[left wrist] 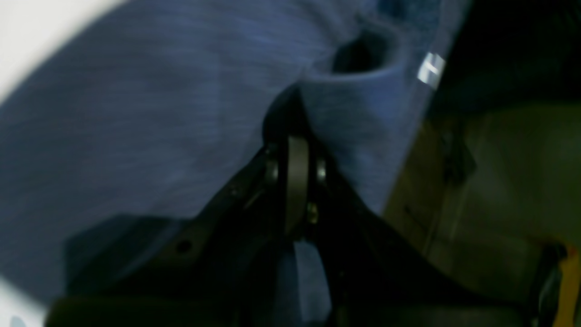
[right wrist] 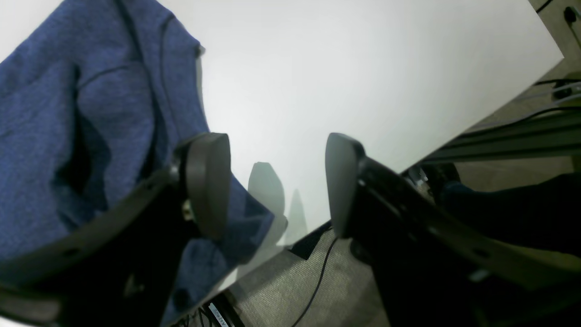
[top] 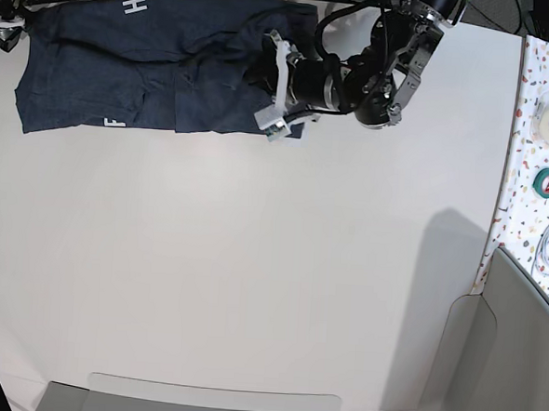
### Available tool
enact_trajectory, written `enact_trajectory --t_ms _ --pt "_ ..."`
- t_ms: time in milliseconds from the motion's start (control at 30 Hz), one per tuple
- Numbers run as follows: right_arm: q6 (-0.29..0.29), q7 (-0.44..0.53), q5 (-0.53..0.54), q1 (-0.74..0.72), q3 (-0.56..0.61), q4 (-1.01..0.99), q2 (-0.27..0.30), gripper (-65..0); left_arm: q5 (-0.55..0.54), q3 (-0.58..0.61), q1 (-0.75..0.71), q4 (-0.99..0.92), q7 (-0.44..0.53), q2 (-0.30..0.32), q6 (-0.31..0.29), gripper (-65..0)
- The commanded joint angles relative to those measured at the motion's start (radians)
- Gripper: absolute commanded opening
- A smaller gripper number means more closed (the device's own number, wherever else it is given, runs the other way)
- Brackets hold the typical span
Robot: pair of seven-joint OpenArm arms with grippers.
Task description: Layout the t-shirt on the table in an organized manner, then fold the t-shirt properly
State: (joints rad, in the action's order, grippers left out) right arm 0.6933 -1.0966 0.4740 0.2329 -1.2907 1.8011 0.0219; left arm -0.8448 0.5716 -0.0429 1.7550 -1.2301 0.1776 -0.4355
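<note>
The left gripper [left wrist: 295,136] is clamped tight on a fold of the t-shirt [left wrist: 159,136]; the right gripper [right wrist: 277,181] stands wide apart, empty, above the table [right wrist: 340,81]

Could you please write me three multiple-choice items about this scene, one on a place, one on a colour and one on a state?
1. Where on the table does the t-shirt lie in the base view?
A. top left
B. bottom right
C. centre

2. What colour is its lettering?
A. yellow
B. white
C. red

3. How is the left hand?
A. wide open over bare table
B. out of sight
C. shut on the t-shirt

Key: 1 A, the cloth lies by the far left edge; 2 B, white letters show; 3 C, its fingers pinch blue cloth in the left wrist view.
</note>
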Motion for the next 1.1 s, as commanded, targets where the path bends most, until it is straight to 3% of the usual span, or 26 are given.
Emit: enact_trajectory --t_ms 0,167,433,533,667,733,867,1067 --pt "0.005 0.023 0.013 0.003 -0.004 0.015 0.017 -31.9 -0.021 0.026 0.025 0.020 0.011 -0.005 -0.006 -64.8" --pt "0.005 0.023 0.013 0.003 -0.004 0.015 0.019 -31.9 -0.023 0.107 0.071 0.027 0.009 0.001 -0.009 -64.8" --pt "0.005 0.023 0.013 -0.010 -0.002 -0.037 0.029 -31.9 -0.024 0.101 0.077 0.082 0.009 0.020 -0.012 -64.8" --pt "0.005 0.006 0.016 -0.008 0.007 -0.017 0.074 -31.8 -0.024 0.070 0.073 0.093 0.009 0.035 -0.012 -64.8" --pt "0.005 -0.096 0.019 -0.013 0.039 -0.021 0.178 -31.6 -0.024 0.021 0.068 0.089 0.009 0.040 -0.012 -64.7" --pt "0.005 -0.138 0.032 -0.025 0.041 -0.031 0.204 -31.6 -0.024 0.008 0.068 0.089 0.009 0.053 -0.012 -64.6" --pt "0.005 -0.215 0.190 -0.025 0.064 -0.133 0.258 -31.6 -0.023 0.006 0.068 0.085 0.014 0.058 -0.012 -64.6" --pt "0.005 -0.233 0.553 0.020 0.207 -0.369 0.338 -31.6 -0.020 0.006 0.071 0.082 0.016 0.058 -0.012 -64.6"
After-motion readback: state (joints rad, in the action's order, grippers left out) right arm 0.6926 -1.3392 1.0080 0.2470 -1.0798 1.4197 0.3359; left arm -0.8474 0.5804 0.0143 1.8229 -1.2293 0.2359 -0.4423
